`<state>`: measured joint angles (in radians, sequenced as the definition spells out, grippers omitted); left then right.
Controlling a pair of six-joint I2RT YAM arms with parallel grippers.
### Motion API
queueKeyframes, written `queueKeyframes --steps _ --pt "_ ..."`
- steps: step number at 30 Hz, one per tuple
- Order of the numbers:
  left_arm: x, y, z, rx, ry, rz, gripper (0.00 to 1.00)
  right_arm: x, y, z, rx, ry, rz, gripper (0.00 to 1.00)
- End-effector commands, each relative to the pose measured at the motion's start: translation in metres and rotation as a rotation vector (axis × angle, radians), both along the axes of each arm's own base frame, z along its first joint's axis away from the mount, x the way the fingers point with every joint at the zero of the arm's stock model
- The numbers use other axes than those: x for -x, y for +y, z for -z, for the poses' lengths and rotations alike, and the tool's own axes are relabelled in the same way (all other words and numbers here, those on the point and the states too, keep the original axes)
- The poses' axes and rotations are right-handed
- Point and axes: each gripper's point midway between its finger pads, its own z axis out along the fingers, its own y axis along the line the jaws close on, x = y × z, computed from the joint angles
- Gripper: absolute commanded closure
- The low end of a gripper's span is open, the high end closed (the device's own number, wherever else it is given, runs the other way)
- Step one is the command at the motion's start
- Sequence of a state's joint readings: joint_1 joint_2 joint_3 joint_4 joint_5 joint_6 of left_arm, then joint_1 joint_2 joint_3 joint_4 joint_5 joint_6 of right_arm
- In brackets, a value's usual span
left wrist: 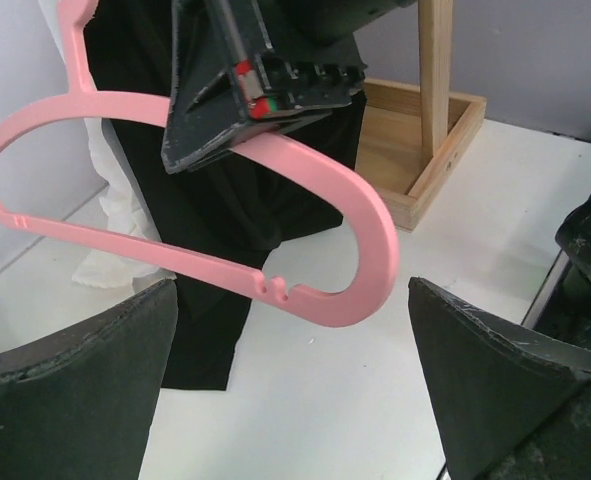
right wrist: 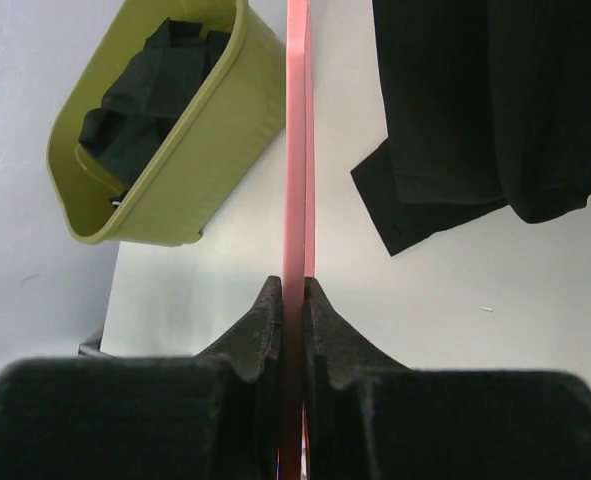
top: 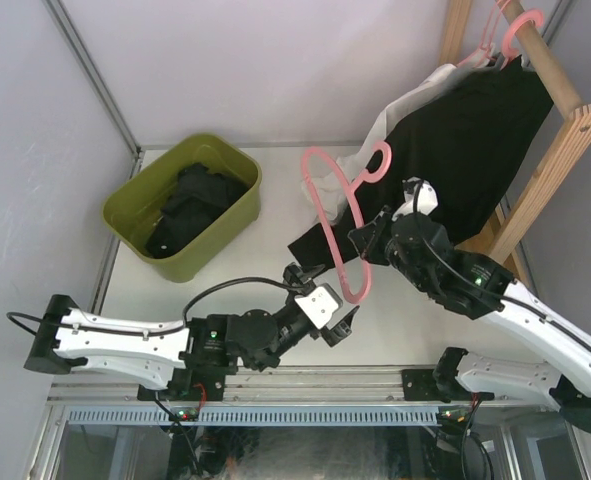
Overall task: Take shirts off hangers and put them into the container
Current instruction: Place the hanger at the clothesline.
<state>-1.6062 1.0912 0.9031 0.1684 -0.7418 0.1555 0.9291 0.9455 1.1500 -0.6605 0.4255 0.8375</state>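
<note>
Pinches thin pink plastic triangular hanger with right gripper, jaws pressed together on one arm of it, bar seen edge-on in right wrist view. Holds it up off white bench, hook end away from arm bases, rounded corner toward them, between olive-green rectangular plastic tub and light wooden rack. Hovers left gripper just below that rounded corner, jaws spread wide to either side, touching nothing as far as visible. Shows crumpled black fabric shirt lying inside tub at far left of bench, down below rim. Shows second black shirt draped from round wooden pole of rack at right, lower edge and a sleeve trailing onto bench close beside held hanger. Shows white long-sleeved shirt hanging behind it, partly covered, lower part reaching bench near hanger hook. Shows another pink hanger hook looped over pole at top right. Shows second black shirt hanging from that hanger. Shows flat wooden rack base on bench behind second black shirt in left wrist view.
</note>
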Motion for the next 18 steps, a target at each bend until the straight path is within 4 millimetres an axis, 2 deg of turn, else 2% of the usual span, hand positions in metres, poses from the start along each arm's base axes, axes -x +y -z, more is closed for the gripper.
queueKeyframes --steps 1,2,5,8,12,18 --pt "0.001 -0.002 -0.025 0.051 -0.039 -0.007 0.00 -0.009 -0.002 -0.022 -0.028 -0.036 0.113 1.00" --pt "0.002 -0.003 -0.023 0.038 -0.046 0.000 0.00 -0.009 0.000 -0.029 -0.036 -0.046 0.119 1.00" --pt "0.008 -0.009 -0.019 0.012 -0.062 0.018 0.00 -0.010 0.004 -0.031 -0.032 -0.054 0.143 1.00" --pt "0.004 -0.009 -0.011 -0.025 -0.067 -0.032 0.00 -0.011 0.009 -0.032 -0.031 -0.048 0.159 1.00" --pt "-0.009 0.002 -0.002 -0.048 -0.083 -0.157 0.08 -0.011 0.008 -0.036 0.013 -0.076 0.204 1.00" --pt "-0.015 0.007 -0.006 -0.047 -0.125 -0.196 0.24 -0.008 0.019 -0.037 0.042 -0.090 0.124 1.00"
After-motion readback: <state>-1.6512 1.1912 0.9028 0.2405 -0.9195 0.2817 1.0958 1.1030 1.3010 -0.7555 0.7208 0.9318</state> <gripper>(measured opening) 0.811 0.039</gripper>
